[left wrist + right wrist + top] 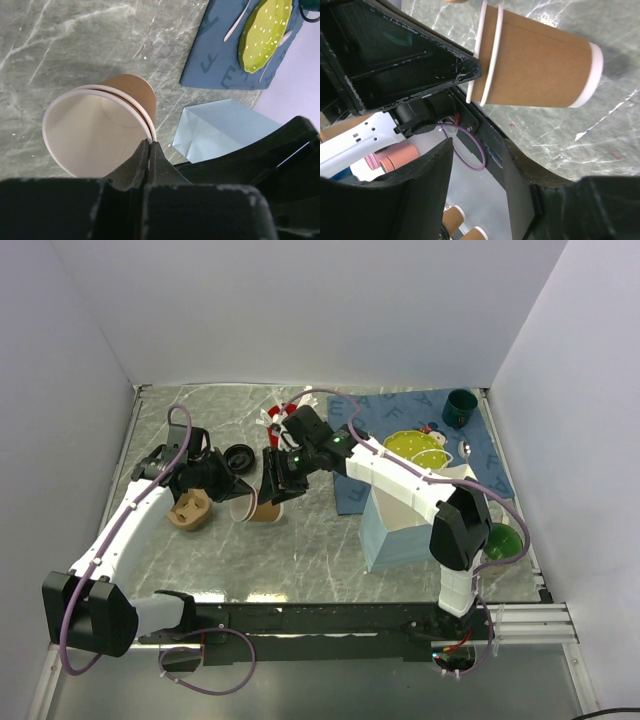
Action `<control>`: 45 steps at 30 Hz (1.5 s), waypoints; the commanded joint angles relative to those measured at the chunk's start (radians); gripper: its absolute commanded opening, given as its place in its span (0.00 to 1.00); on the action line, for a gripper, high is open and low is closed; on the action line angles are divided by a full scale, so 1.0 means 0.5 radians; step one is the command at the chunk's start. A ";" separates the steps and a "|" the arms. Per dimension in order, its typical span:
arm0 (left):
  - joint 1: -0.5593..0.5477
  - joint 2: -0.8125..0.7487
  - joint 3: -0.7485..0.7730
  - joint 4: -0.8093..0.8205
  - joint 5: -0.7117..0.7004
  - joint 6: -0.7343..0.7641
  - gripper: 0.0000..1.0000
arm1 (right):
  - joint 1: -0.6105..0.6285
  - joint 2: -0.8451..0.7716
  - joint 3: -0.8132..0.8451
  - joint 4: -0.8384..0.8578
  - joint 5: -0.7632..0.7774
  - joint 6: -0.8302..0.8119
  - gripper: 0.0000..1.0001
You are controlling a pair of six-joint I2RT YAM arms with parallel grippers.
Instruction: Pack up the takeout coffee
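Observation:
Two nested lidless brown paper cups (266, 508), white inside, are held on their side in the air above mid-table. My left gripper (238, 490) is shut on their rim; the left wrist view shows the cups (100, 125) with my fingertips (155, 150) pinching the rim edge. My right gripper (279, 486) is open and empty just above and beside the cups (535, 65), touching nothing. A round black lid (240, 455) lies alone on the table behind the left gripper. No cup with a lid on it shows.
A brown pulp cup carrier (190, 508) lies left of the cups. A light blue paper bag (395, 530) stands at the right, also in the left wrist view (220, 130). Behind lie the red utensil cup (287, 412), a blue cloth (360, 490), a green plate (415, 448) and a teal cup (460, 408); a green bowl (502, 542) is beside the bag.

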State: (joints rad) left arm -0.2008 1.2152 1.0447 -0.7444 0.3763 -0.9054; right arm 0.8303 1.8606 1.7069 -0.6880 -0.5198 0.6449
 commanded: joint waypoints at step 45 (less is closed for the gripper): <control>-0.012 0.054 0.144 -0.379 -0.142 -0.079 0.01 | 0.018 0.230 0.004 0.014 0.306 0.180 0.41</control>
State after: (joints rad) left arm -0.2028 1.2221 1.0592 -0.8558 0.3325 -0.9798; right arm 0.8459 1.9484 1.6958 -0.6540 -0.4248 0.7425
